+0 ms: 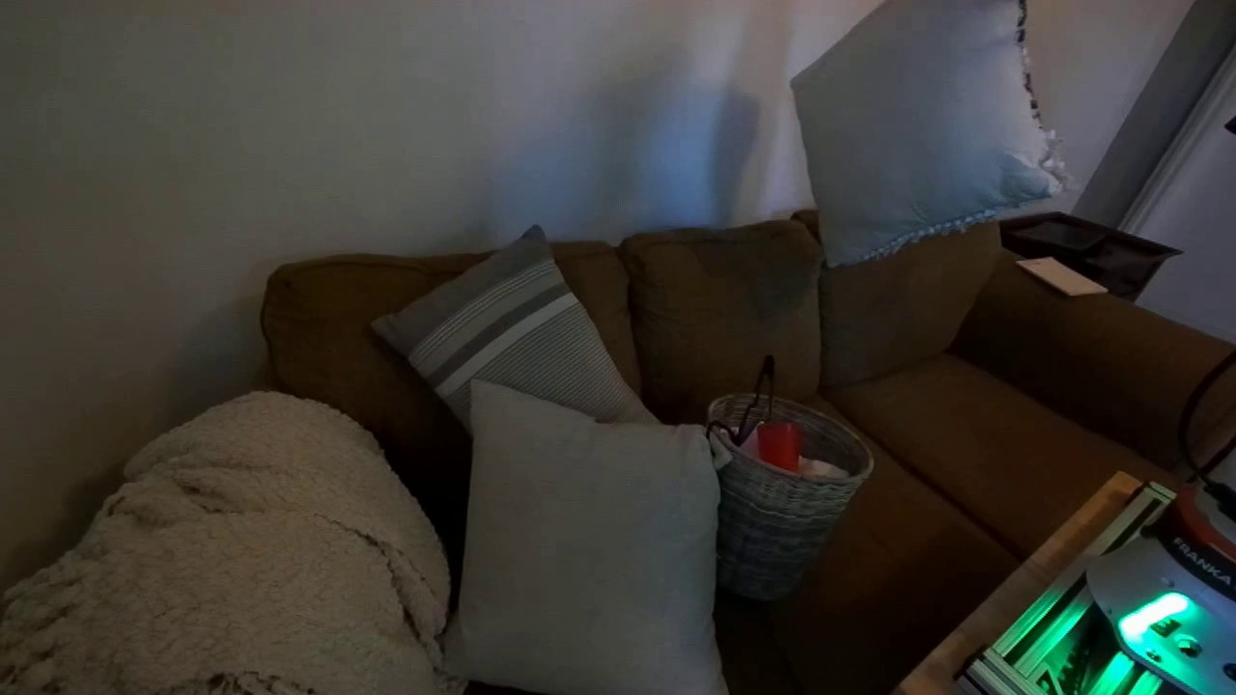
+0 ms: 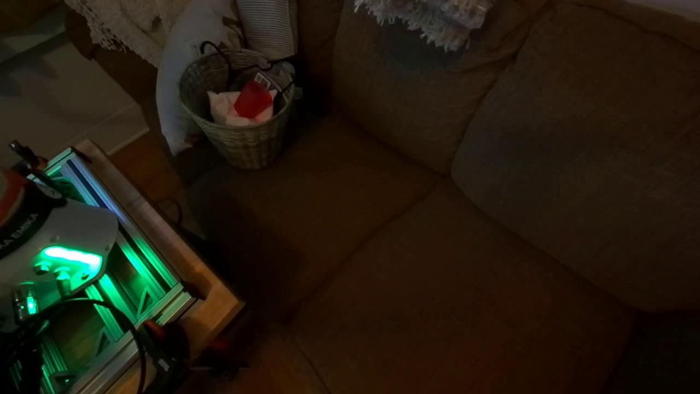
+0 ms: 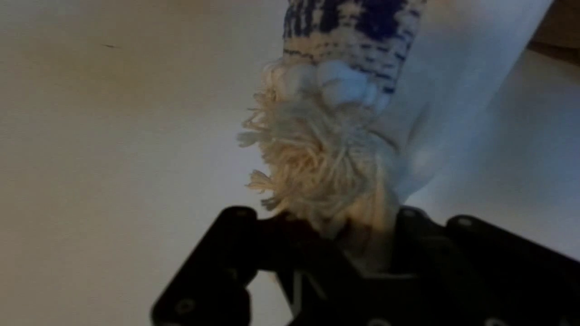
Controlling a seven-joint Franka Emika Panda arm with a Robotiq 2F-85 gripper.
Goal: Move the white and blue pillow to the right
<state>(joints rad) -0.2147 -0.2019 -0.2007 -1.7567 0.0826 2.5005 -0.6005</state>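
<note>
The white and blue pillow [image 1: 917, 125] hangs in the air above the sofa's far end in an exterior view. Its plain pale face and tasselled edges show there. Its fringed lower edge also shows at the top of an exterior view [image 2: 426, 19]. In the wrist view, its tasselled corner and dark blue patterned side [image 3: 344, 54] rise from between the fingers. My gripper [image 3: 342, 233] is shut on that corner, with cloth and tassels between the fingers. The gripper is out of frame in both exterior views.
A brown sofa [image 1: 917, 328] runs below the pillow. A wicker basket [image 1: 772, 521] holds a red cup [image 1: 778, 445]. A plain white pillow [image 1: 594, 550], a grey striped pillow [image 1: 521, 328] and a fluffy blanket [image 1: 261, 541] lie at one end. A dark side table [image 1: 1091, 241] stands beyond the armrest.
</note>
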